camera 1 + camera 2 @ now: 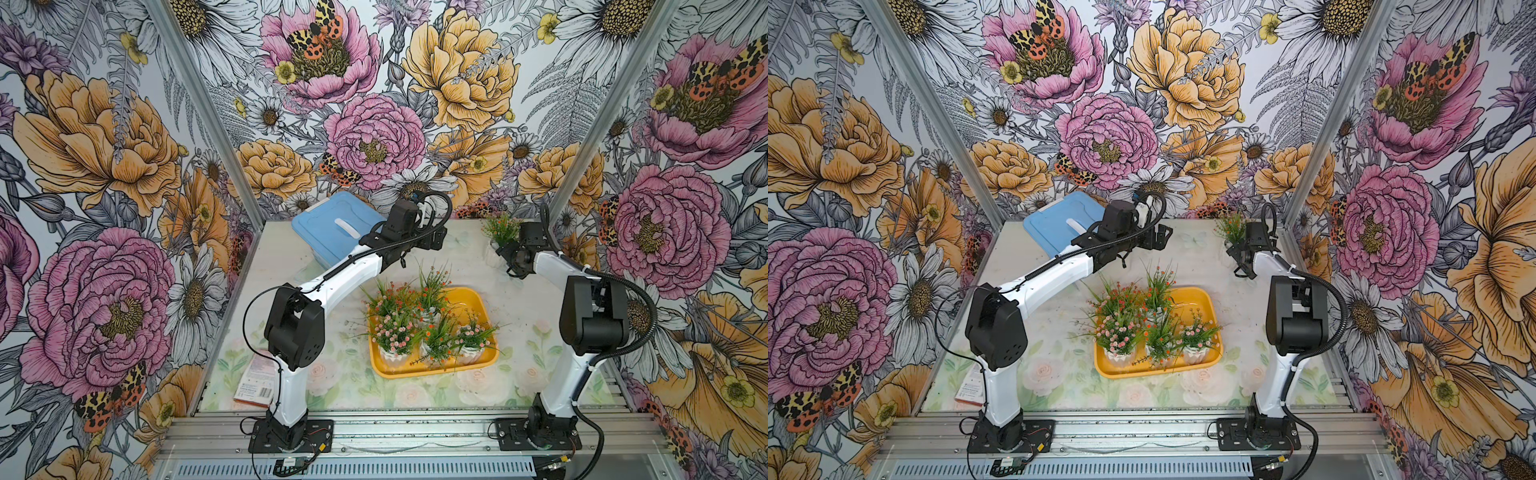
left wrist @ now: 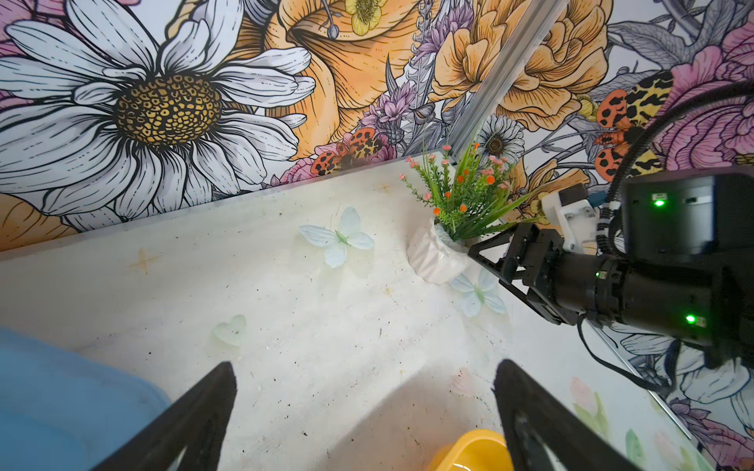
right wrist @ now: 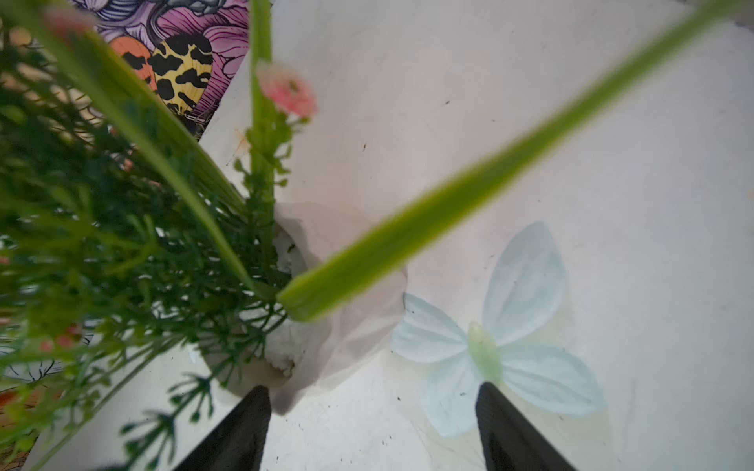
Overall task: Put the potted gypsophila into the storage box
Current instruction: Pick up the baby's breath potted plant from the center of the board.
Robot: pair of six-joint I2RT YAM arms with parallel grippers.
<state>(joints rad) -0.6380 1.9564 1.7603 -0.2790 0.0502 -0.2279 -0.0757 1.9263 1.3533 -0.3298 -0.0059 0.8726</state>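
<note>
Right end effector (image 3: 372,390), fingers spread, sits beside the pot of one potted plant (image 2: 438,257) in the worktop's (image 1: 457,257) far right corner, not gripping it. Five more plants (image 1: 395,332) stand in the yellow tray (image 1: 476,300). Left end effector (image 2: 365,373) hangs spread beside the blue-lidded box (image 1: 328,224).

We see a lab test booth: flower-printed walls (image 1: 104,166) round the table (image 1: 536,361), robot arms (image 1: 291,390) bolted to a metal rail (image 1: 415,428) at its front.
</note>
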